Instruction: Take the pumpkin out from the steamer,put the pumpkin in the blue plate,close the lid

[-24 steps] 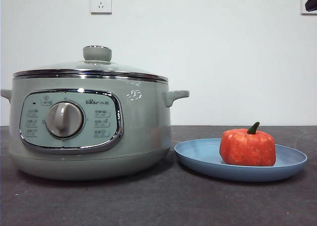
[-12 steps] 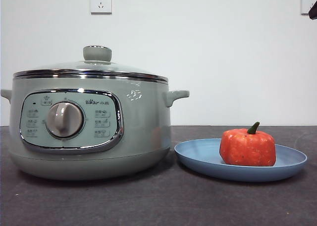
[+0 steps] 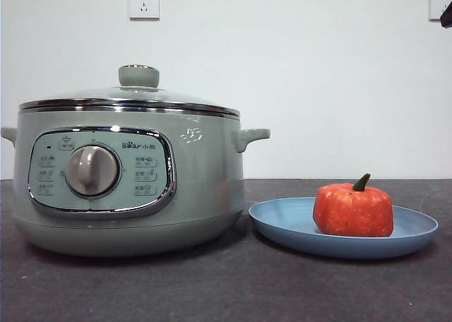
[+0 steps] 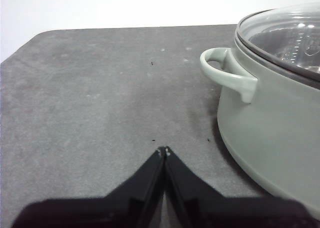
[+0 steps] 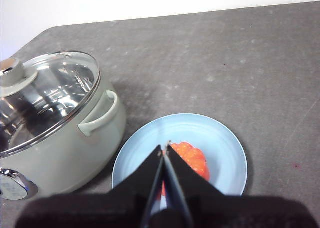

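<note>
While both end effectors are closed and empty, the pumpkin (image 3: 353,210) sits upright, stem up.

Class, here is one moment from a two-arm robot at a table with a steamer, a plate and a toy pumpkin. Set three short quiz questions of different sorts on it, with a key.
1. True or false: the lid sits closed on the steamer.
2. The pumpkin rests (A) inside the steamer, (B) on the blue plate, (C) on the bare table.
3. Fill in: the right gripper, above the plate, has its jaws ____.

Key: 1 true; 2 B; 3 shut. The left gripper waits beside the steamer, also shut and empty.
</note>
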